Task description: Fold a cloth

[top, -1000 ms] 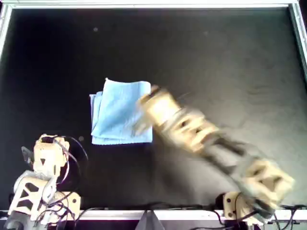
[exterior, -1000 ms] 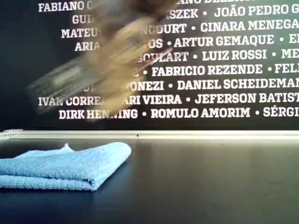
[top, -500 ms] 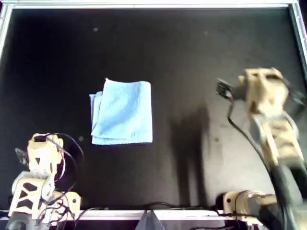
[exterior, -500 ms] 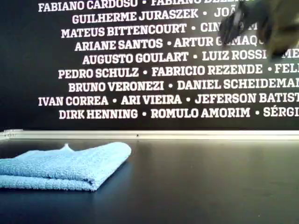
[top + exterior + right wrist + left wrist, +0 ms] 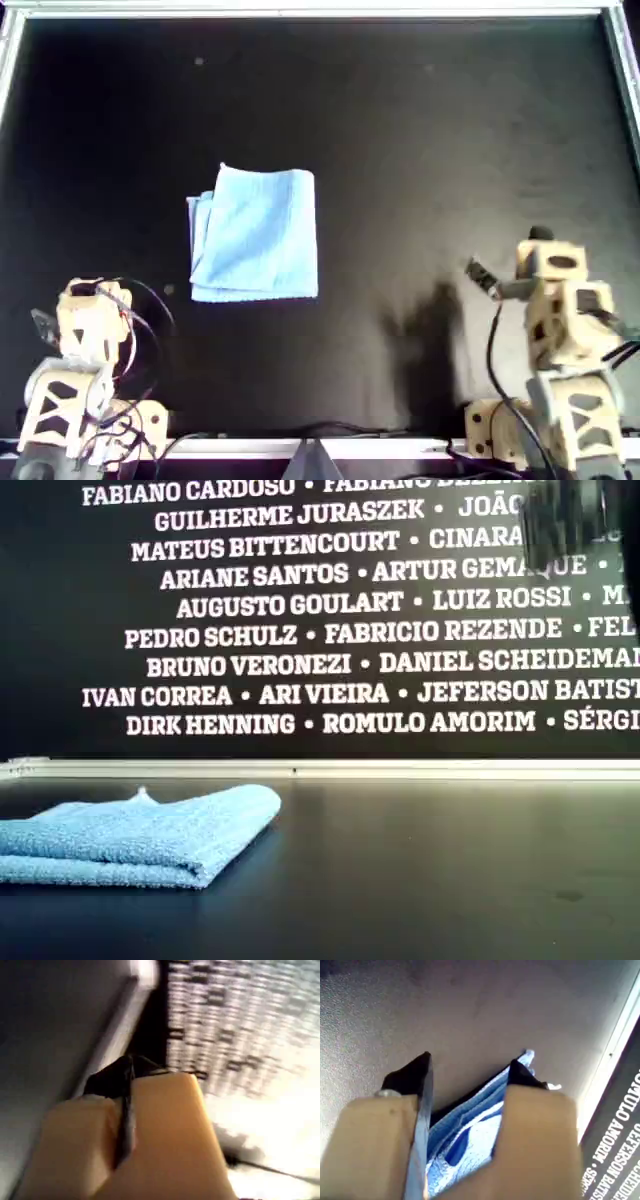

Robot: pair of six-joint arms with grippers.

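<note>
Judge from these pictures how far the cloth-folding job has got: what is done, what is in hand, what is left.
Done: the cloth lies folded in layers on the table, as the exterior view's stacked edges show. In hand: nothing; the left hand is open with the cloth beyond it, and the right hand is shut on nothing. Both arms sit at the overhead view's bottom edge. Left: apparently nothing.

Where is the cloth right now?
The cloth lies folded on the black table, left of centre in the overhead view, apart from both arms.

folded cloth (image 5: 140, 835) on dark table (image 5: 420, 870), exterior view's left
</note>
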